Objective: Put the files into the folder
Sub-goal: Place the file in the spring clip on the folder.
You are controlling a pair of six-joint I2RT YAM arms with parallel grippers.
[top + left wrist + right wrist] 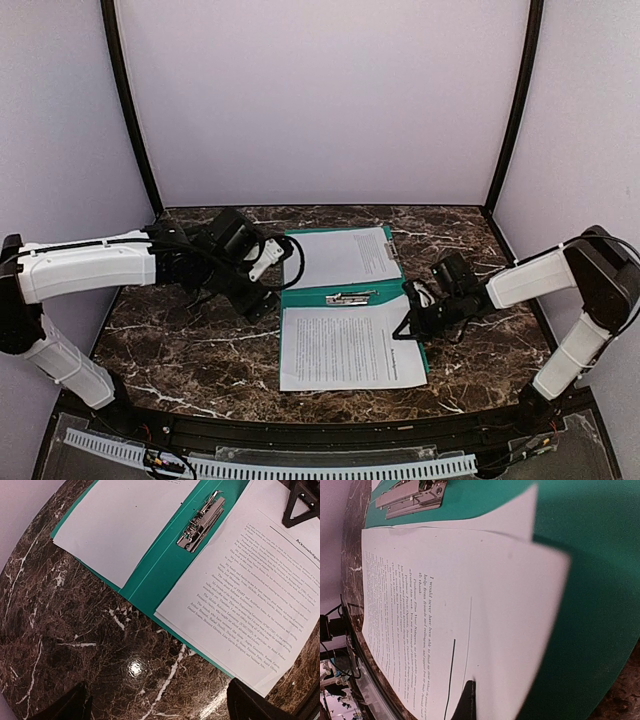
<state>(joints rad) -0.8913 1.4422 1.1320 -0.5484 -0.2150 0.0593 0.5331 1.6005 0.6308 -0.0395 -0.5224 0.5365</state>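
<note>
Thin teal-green plastic folder (392, 290) lies open on the brown marble table (190, 340), with its metal clip (350, 297) at the middle. One white paper sheet (340, 255) sits on the far half. The white printed sheet (345, 345) covers the near half, and the right wrist view shows another white edge peeking out beneath it.

The left gripper (268, 262) hovers just beside the folder's left edge, fingers spread wide, holding nothing. The right gripper (408, 322) is at the printed sheet's right edge. Only one dark fingertip (468, 705) shows, down on the paper, but the gripper is closed and may be pinching the sheet.

Here's the danger: that top sheet looks skewed from the one below. Drag it sideways and it may buckle, skid off the slick plastic, or pull its neighbour along. Closing the cover on misaligned paper could crease a corner.
</note>
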